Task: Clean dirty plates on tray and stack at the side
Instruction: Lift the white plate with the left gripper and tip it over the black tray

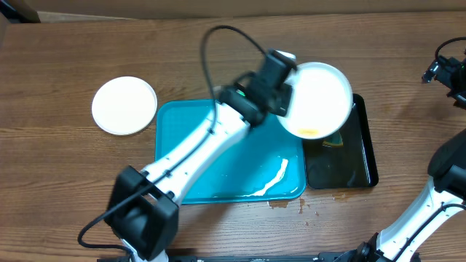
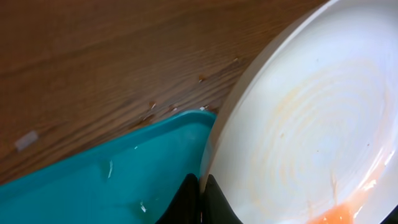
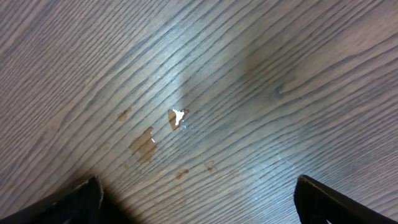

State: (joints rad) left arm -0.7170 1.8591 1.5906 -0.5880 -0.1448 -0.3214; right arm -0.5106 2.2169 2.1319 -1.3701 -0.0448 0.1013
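Plate at left [image 1: 124, 105]: white, flat on the table [image 1: 65, 182], almost touching the blue tray's left edge; looks clean (likely the start of the stack at the side).
Blue tray [image 1: 193, 131]: no plate lying in it in the overhead view; a white streak [image 1: 271, 182] near the front right corner, small pale flecks on the floor in the left wrist view.
Left gripper [image 1: 290, 94]: pinched shut on the rim of the second plate, fingers [image 2: 198, 202] clamped at the near edge.
Held plate [image 1: 317, 100]: white, lifted and tilted over the tray's far right corner and the black tray; faint tan rings across the face and an orange pool [image 2: 345, 208] gathered at the low edge.
Step in hand: judged as tipping the mess off a dirty plate, mid-task.
Next move: probably more tilt so the pool drops into the black tray, then a carry across to the left plate; grip on the rim alone, so risk of swing or slip.
Black tray [image 1: 360, 156]: just beside the blue tray on its right; dark floor with a small yellowish bit [image 1: 333, 141] under the held plate (cannot tell what).
Third plate: not found in any view.
Table by the front of the trays: brown spots [image 1: 287, 205].
Right gripper [image 3: 196, 205]: spread wide over bare wood with brown spots [image 3: 144, 144], holding nothing.
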